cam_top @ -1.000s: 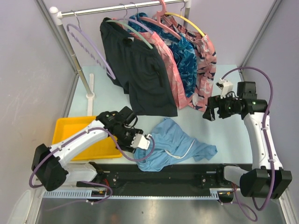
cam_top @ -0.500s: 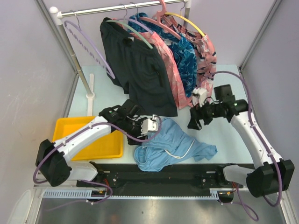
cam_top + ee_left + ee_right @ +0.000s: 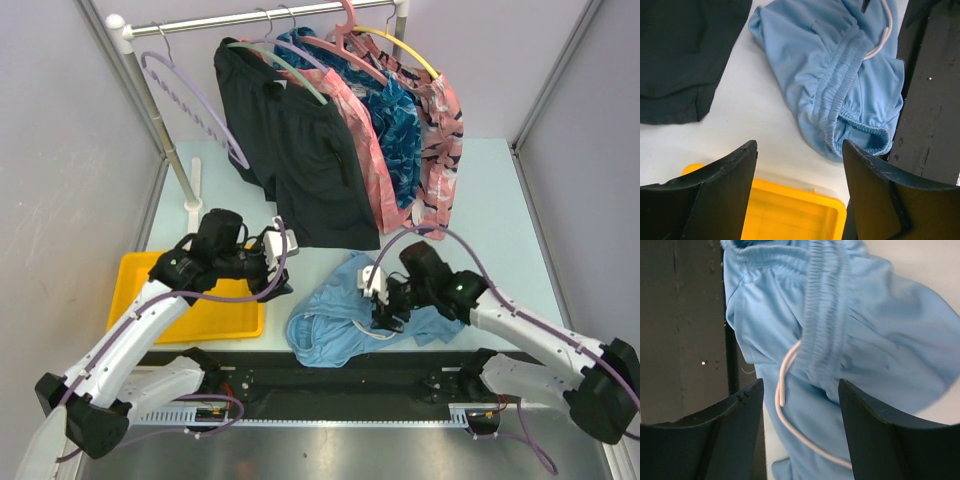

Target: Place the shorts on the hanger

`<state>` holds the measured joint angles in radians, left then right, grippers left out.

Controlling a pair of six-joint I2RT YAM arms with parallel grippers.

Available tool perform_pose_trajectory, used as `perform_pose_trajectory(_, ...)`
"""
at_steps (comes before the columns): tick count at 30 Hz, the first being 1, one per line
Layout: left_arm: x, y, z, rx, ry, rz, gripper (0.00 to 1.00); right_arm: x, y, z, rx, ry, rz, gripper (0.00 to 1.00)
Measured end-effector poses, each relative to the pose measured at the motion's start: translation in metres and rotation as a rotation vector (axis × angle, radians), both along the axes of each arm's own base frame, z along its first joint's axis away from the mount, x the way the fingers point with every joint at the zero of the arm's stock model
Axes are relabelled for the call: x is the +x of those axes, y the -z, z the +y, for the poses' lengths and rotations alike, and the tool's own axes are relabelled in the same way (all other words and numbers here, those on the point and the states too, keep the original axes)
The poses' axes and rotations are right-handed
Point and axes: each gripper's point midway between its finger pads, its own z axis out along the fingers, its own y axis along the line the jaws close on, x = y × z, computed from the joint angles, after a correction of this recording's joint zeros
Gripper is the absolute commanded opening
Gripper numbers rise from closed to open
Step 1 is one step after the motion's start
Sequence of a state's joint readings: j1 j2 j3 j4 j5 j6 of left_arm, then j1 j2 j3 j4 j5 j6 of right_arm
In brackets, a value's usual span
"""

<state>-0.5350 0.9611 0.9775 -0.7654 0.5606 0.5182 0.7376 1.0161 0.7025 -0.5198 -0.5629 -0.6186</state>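
The light blue shorts (image 3: 335,325) lie crumpled on the table near the front edge, waistband and white drawstring showing. They also show in the left wrist view (image 3: 840,75) and the right wrist view (image 3: 865,340). The lavender hanger (image 3: 205,125) hangs empty at the left end of the rail. My left gripper (image 3: 283,268) is open and empty, left of the shorts, above the yellow tray's corner (image 3: 799,150). My right gripper (image 3: 385,305) is open, low over the shorts' waistband and drawstring, holding nothing (image 3: 800,385).
The rail (image 3: 250,18) carries black shorts (image 3: 310,170), patterned blue and pink garments (image 3: 400,120) on green and pink hangers. The rack's post (image 3: 160,130) stands at the left. A yellow tray (image 3: 140,275) sits front left. A black base rail (image 3: 330,375) runs along the front edge.
My left gripper has risen off the shorts, and is now open over the tray corner. My right arm has swung from the far right down onto the shorts.
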Motion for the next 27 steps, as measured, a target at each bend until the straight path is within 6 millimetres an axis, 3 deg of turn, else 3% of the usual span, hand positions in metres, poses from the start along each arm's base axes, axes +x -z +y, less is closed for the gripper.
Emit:
perform_pose_trajectory(3, 0.001, 0.008, 0.004, 0.009, -0.022, 0.021, 0.73, -0.002, 0.016, 0.013, -0.035, -0.077, -0.048, 0.63)
perform_pose_trajectory(6, -0.001, 0.015, 0.005, 0.014, -0.026, 0.038, 0.73, 0.009, 0.033, 0.023, -0.075, -0.103, -0.097, 0.63)
perform_pose_trajectory(12, -0.006, 0.017, 0.008, 0.009, -0.024, 0.028, 0.73, 0.029, 0.050, 0.024, -0.137, -0.116, -0.182, 0.56)
perform_pose_trajectory(15, -0.009, 0.019, 0.009, 0.004, -0.021, 0.024, 0.72, 0.030, 0.052, 0.024, -0.153, -0.139, -0.214, 0.30)
perform_pose_trajectory(16, -0.010, 0.020, 0.010, 0.005, -0.019, 0.022, 0.72, 0.029, 0.052, 0.025, -0.159, -0.149, -0.224, 0.00)
perform_pose_trajectory(17, -0.011, 0.023, 0.011, 0.010, -0.015, 0.020, 0.72, 0.027, 0.052, 0.026, -0.163, -0.159, -0.232, 0.00)
perform_pose_trajectory(20, -0.016, 0.030, 0.014, 0.024, 0.002, 0.012, 0.72, 0.024, 0.048, 0.027, -0.164, -0.168, -0.255, 0.00)
perform_pose_trajectory(23, -0.022, 0.038, 0.019, 0.047, 0.026, 0.000, 0.72, 0.024, 0.030, 0.025, -0.129, -0.132, -0.276, 0.00)
perform_pose_trajectory(27, -0.030, 0.045, 0.024, 0.071, 0.078, -0.030, 0.74, 0.039, -0.020, 0.021, -0.026, -0.003, -0.300, 0.00)
